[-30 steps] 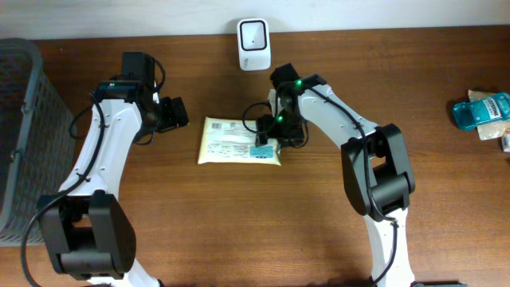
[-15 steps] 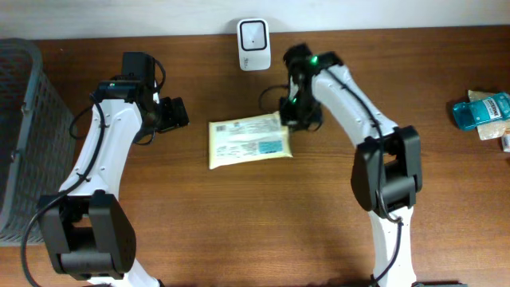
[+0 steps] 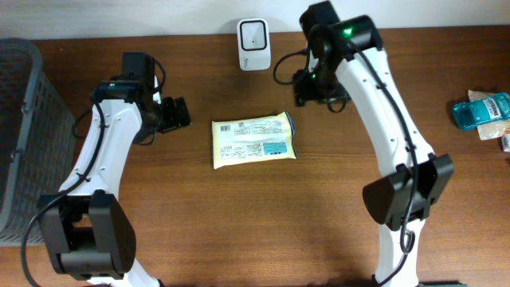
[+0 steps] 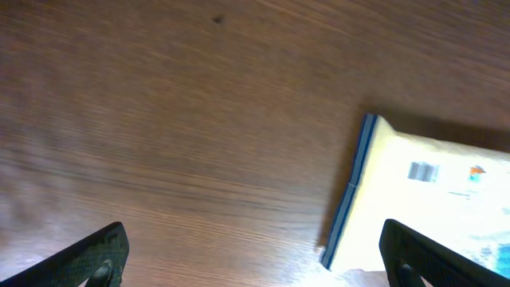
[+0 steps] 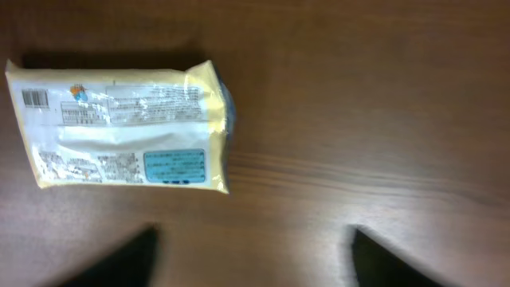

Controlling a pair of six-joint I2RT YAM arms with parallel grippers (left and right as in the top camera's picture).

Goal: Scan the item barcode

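A pale yellow packet point(image 3: 253, 141) with printed text and a blue label lies flat on the table's middle, barcode up near its left end point(image 3: 224, 127). In the right wrist view the packet point(image 5: 123, 123) lies at upper left, its barcode point(image 5: 34, 97) at the far left. A white scanner point(image 3: 253, 34) stands at the table's back edge. My right gripper point(image 3: 319, 89) hovers open to the right of the packet, apart from it, nothing between its fingers point(image 5: 251, 259). My left gripper point(image 3: 177, 113) stays open left of the packet, whose blue-edged end point(image 4: 351, 191) shows in its wrist view.
A dark mesh basket point(image 3: 20, 127) stands at the left edge. A blue bottle point(image 3: 480, 110) and other packaged items point(image 3: 498, 131) lie at the far right edge. Bare wood lies in front of the packet.
My right gripper pulled the packet slightly right, let go of it, opened, and rose back toward the far right. The left arm has not moved.
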